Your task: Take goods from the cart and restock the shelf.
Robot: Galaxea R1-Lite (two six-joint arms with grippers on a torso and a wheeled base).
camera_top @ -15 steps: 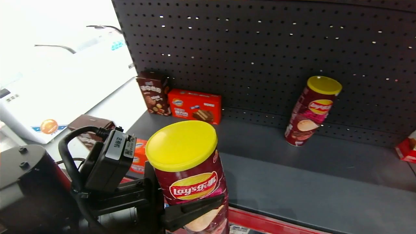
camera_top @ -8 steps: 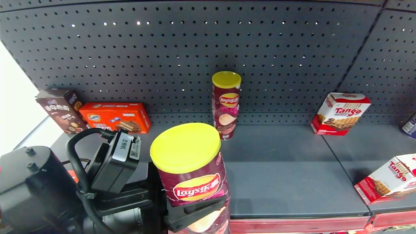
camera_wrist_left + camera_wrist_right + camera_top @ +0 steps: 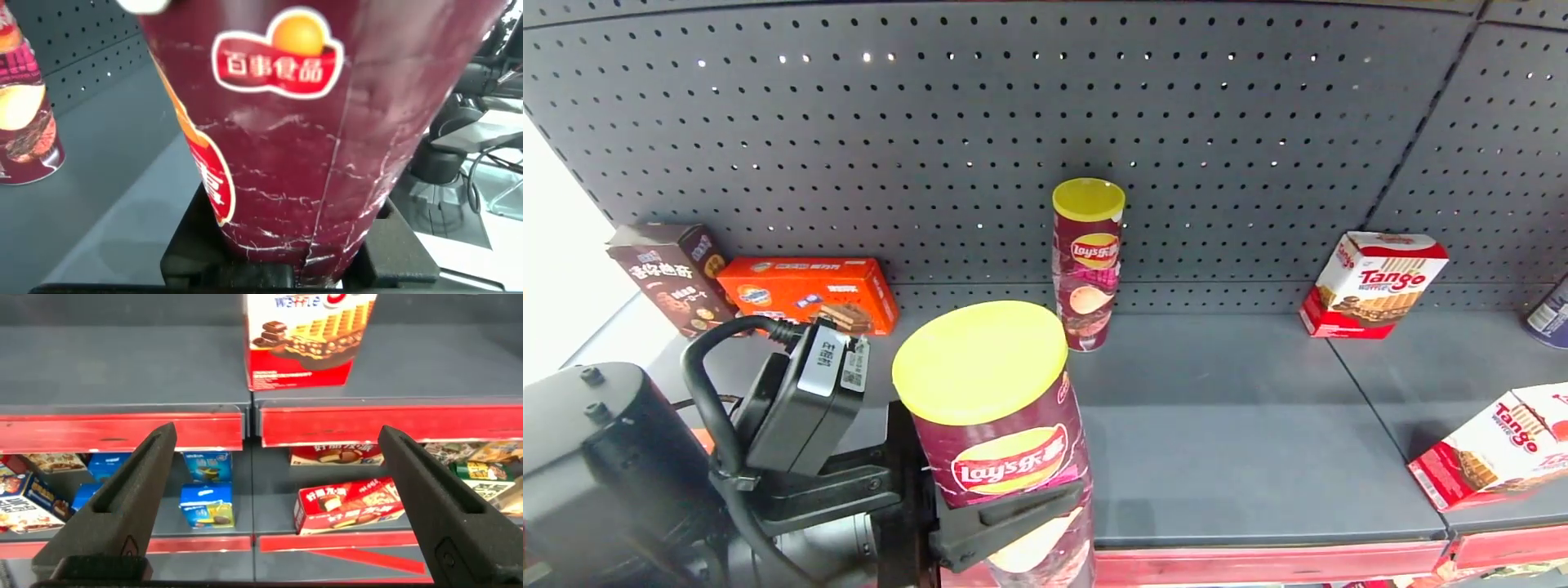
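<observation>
One chip can [image 3: 992, 425] stands upright, clamped by the left gripper [image 3: 964, 498] at the near edge of the shelf [image 3: 1241, 441], best lowered level beside the far can [image 3: 1086, 265]; the right gripper [image 3: 282, 498] hangs wide open.

Even indoor light, blown-out white glare at far left, soft shadows on shelf [image 3: 1241, 441].
</observation>
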